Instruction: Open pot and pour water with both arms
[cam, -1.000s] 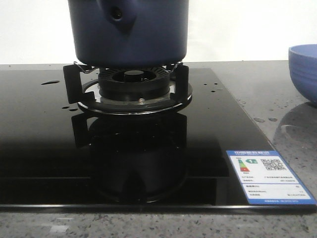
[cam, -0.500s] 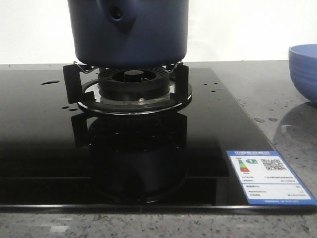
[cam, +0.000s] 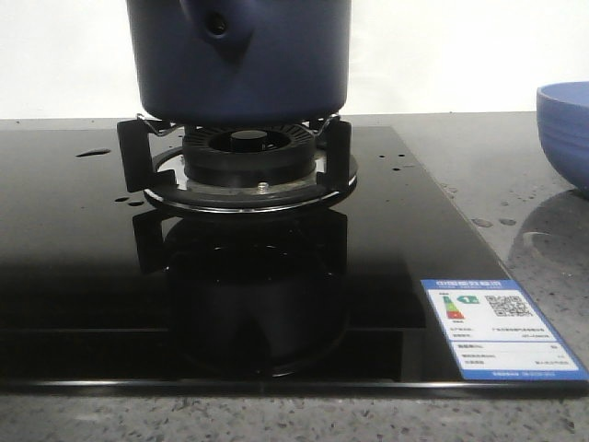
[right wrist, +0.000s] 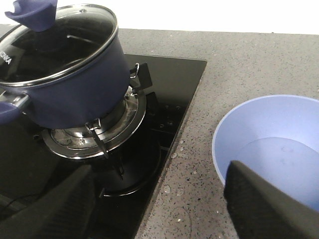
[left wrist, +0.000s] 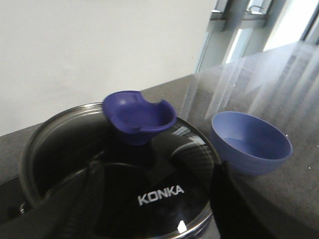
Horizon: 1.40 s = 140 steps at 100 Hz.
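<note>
The navy-blue pot [cam: 239,60] stands on the gas burner [cam: 244,166]; its handle bracket with a round hole [cam: 217,26] faces the camera. A glass lid marked KONKA [left wrist: 159,194] with a navy cup-shaped knob [left wrist: 139,117] covers it. My left gripper [left wrist: 154,201] is open just above the lid, its fingers on either side of the lettering, short of the knob. My right gripper [right wrist: 159,209] is open and empty over the counter, between the pot [right wrist: 75,84] and the bowl. Water shows as drops on the counter [right wrist: 174,191] and a small puddle on the hob [cam: 92,153].
A lighter blue bowl [right wrist: 279,144] stands on the grey speckled counter to the right of the black glass hob [cam: 83,276]; it also shows in the front view [cam: 566,129] and the left wrist view [left wrist: 251,142]. A white wall is behind.
</note>
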Each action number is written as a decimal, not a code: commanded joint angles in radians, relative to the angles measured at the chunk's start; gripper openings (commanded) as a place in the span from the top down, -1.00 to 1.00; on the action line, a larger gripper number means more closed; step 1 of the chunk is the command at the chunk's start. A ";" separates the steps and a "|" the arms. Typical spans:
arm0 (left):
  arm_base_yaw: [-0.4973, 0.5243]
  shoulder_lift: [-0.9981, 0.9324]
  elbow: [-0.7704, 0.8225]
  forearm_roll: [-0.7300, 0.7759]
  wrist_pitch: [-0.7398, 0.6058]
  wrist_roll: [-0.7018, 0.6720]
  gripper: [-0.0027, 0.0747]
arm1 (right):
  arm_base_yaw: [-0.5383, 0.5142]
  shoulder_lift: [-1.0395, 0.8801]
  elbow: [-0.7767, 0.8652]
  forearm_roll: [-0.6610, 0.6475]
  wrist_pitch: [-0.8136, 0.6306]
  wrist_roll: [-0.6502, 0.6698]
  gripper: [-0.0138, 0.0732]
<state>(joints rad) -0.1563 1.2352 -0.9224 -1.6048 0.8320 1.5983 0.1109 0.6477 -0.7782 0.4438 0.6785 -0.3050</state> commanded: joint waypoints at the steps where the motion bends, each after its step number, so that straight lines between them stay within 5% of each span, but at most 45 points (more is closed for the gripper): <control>1: -0.051 0.020 -0.070 -0.045 0.000 0.054 -0.16 | 0.003 0.007 -0.035 0.022 -0.057 -0.013 -0.46; 18: -0.110 0.091 -0.132 -0.045 -0.161 0.098 -0.16 | 0.003 0.007 -0.035 0.022 -0.051 -0.013 -0.46; 81: -0.197 0.255 -0.273 -0.049 -0.197 0.100 -0.27 | 0.003 0.007 -0.035 0.022 -0.039 -0.013 -0.46; 115: -0.197 0.259 -0.273 -0.049 -0.187 0.100 0.04 | 0.003 0.007 -0.035 0.022 -0.037 -0.013 -0.46; 140: -0.195 0.257 -0.276 -0.058 -0.185 0.100 0.04 | 0.003 0.007 -0.035 0.005 -0.032 -0.013 -0.46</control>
<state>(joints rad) -0.3464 1.5263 -1.1635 -1.6014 0.6228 1.7044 0.1109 0.6477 -0.7782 0.4442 0.6986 -0.3050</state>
